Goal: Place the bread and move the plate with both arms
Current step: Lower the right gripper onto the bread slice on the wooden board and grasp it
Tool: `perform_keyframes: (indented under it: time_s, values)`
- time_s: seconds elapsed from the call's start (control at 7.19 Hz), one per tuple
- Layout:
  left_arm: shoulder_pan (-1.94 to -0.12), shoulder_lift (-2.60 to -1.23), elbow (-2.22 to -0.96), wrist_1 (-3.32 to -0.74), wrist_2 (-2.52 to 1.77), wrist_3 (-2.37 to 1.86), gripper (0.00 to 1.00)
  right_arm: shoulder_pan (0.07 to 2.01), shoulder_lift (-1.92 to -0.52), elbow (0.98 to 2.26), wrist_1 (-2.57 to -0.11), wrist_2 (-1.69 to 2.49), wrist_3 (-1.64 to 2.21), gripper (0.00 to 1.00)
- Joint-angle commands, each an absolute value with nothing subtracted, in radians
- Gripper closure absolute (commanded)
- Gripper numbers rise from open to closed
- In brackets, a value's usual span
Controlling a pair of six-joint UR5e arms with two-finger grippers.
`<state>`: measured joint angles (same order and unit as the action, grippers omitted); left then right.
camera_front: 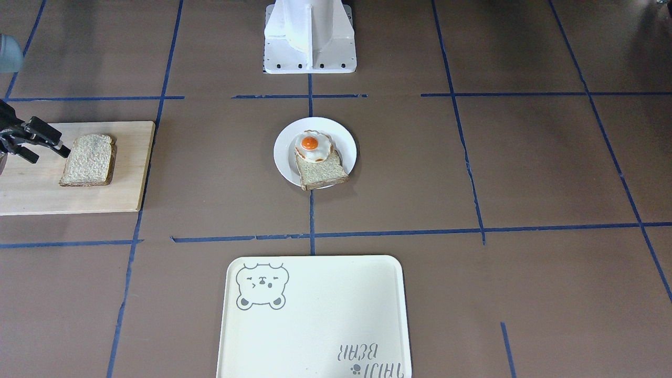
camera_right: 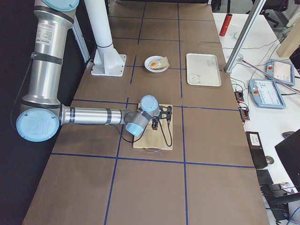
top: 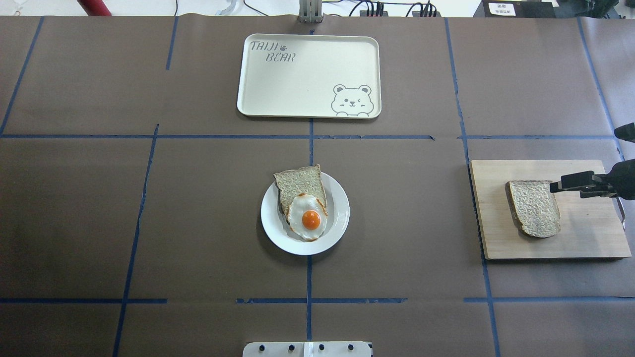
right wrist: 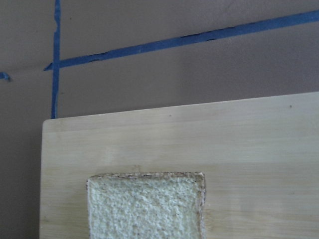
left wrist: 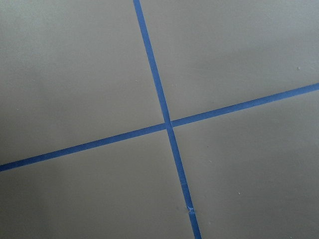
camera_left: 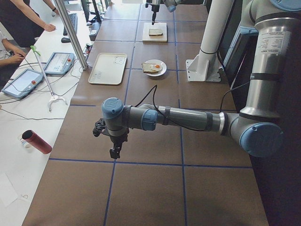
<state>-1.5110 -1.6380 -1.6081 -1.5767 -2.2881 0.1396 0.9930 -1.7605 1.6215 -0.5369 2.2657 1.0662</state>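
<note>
As it lies, the bread points lengthwise toward the robot.

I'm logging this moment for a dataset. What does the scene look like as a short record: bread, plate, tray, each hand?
bread: plain slice, flat on wooden board, not on the plate
plate: table centre, holds egg-topped slice
tray: beyond the plate, apart from it
right hand: open, over the board at the bread's edge, contact unclear
left hand: over bare table, far from the plate, open or shut unclear
</note>
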Motion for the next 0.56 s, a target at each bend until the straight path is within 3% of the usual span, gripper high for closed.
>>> perform_keyframes:
  time_s: [0.0, 0.42]
  values:
    - [-1.511, -1.638, -1.611, -1.577, -2.289, 0.140, 0.00, 0.959, -1.761, 1.576, -0.528, 2.247, 1.062, 0.05]
    - [-1.511, -1.637, -1.606, -1.577, -2.289, 0.140, 0.00, 0.946, -1.749, 1.575, -0.528, 2.250, 1.063, 0.14]
